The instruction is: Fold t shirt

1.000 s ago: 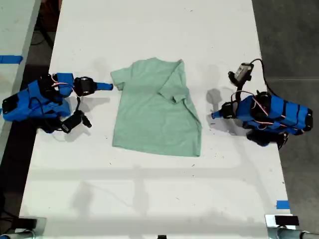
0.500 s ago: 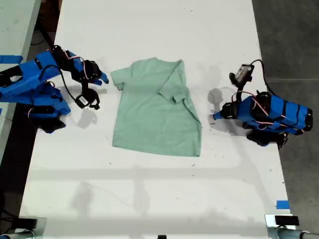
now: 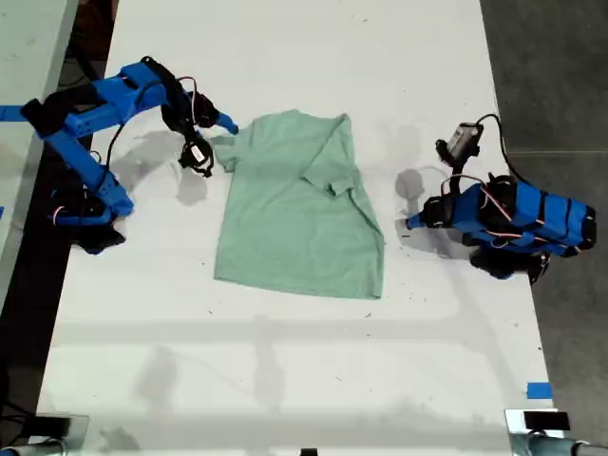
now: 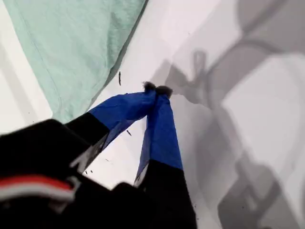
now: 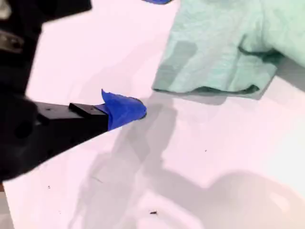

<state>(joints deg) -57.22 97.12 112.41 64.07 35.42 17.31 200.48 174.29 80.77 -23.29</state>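
The pale mint-green t shirt lies flat in the middle of the white table, one sleeve folded in over its body. My first gripper is raised on the arm at the exterior view's left. It hovers by the shirt's sleeve corner. Its blue fingertips are open with nothing between them. My second gripper rests low on the table at the exterior view's right, a short gap from the shirt's edge. Its blue tip looks shut and holds nothing.
A blue tape mark sits near the table's front corner at the exterior view's right. Dark floor lies beyond that side. Another pale table stands at the exterior view's left.
My first arm has lifted off the table and swung its gripper up toward the shirt's sleeve corner. The second arm and the shirt have not moved.
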